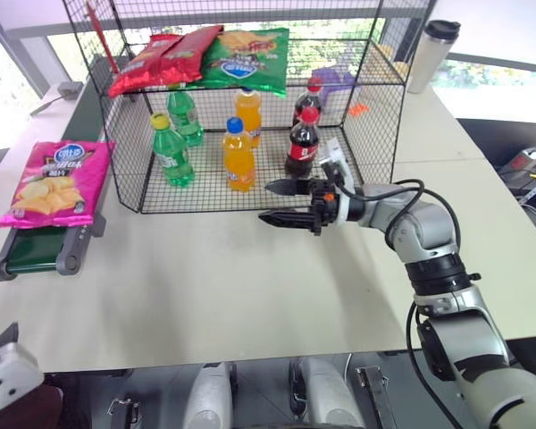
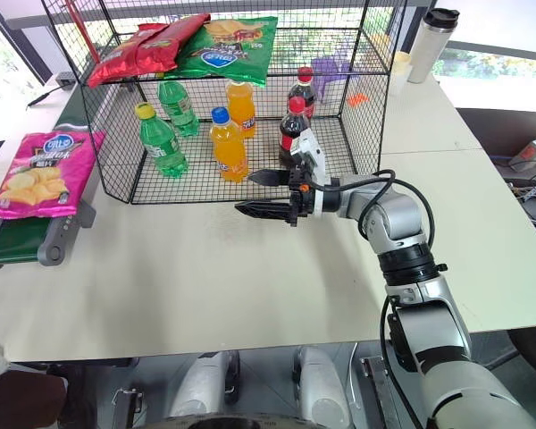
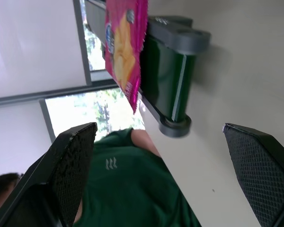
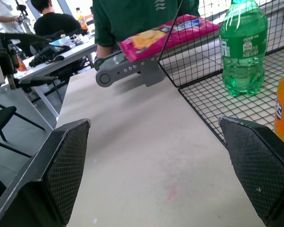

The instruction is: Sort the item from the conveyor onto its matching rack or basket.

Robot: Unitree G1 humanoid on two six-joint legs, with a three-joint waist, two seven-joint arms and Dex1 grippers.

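Observation:
The item, a magenta-pink snack bag (image 1: 54, 183), lies flat on the near end of the dark-green conveyor (image 1: 34, 252) at the table's left. To its right stands the black wire rack (image 1: 375, 134). My right gripper (image 1: 264, 201) hovers open and empty just in front of the rack's lower level, pointing left toward the conveyor. Its wrist view shows the bag (image 4: 165, 35) far ahead between the fingers (image 4: 66, 165). My left gripper (image 3: 159, 126) is open and empty, held off the table's left side. It looks at the conveyor's end roller (image 3: 175, 127) and the bag (image 3: 125, 47).
The rack's upper shelf carries red chip bags (image 1: 165, 55) and a green chip bag (image 1: 247, 58). Green (image 1: 171, 152), orange (image 1: 238, 156) and cola (image 1: 302, 143) bottles stand on its floor. A steel tumbler (image 1: 433, 54) stands back right. A person in a green shirt (image 3: 128, 189) stands beyond the conveyor.

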